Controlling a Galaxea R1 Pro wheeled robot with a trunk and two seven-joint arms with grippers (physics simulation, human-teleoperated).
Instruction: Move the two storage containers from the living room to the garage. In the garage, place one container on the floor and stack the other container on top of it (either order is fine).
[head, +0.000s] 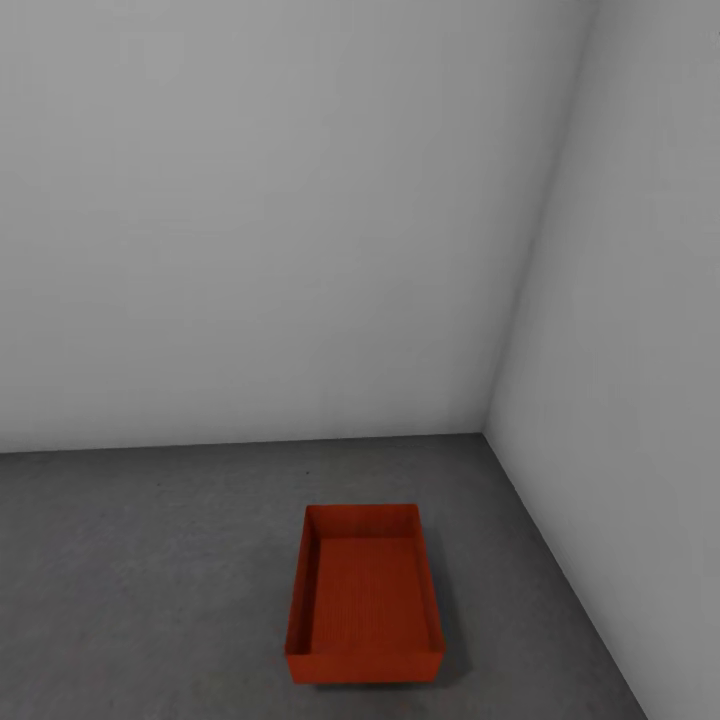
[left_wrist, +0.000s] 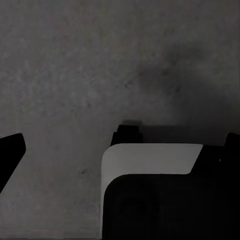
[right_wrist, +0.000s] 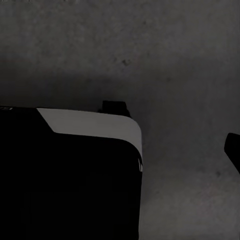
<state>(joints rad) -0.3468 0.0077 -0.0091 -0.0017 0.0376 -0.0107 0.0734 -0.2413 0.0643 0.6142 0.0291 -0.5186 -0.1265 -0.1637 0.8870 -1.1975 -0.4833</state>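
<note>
So both wrist cams are just staring down at the floor (left_wrist: 60, 75) with a chunk of the robot's own black and white body (right_wrist: 75, 170) in the way, and all I get of either gripper is a dark sliver at the frame edges, so honestly I can't tell if the left or the right one is open, clenched or holding anything. No orange in those wrist shots at all, which makes me guess the arms hang well short of the bin. The head cam is what actually gives the layout: one storage container (head: 365, 600) sits flat on the grey concrete, open side up, empty, with the wall corner (head: 485, 432) farther back and the right wall (head: 640, 400) fairly near it. Risk from here, as I see it: the second bin gets dropped off-centre or tilted on that thin rim and slides off, or the base bumps the grounded bin toward the wall while lining up
</note>
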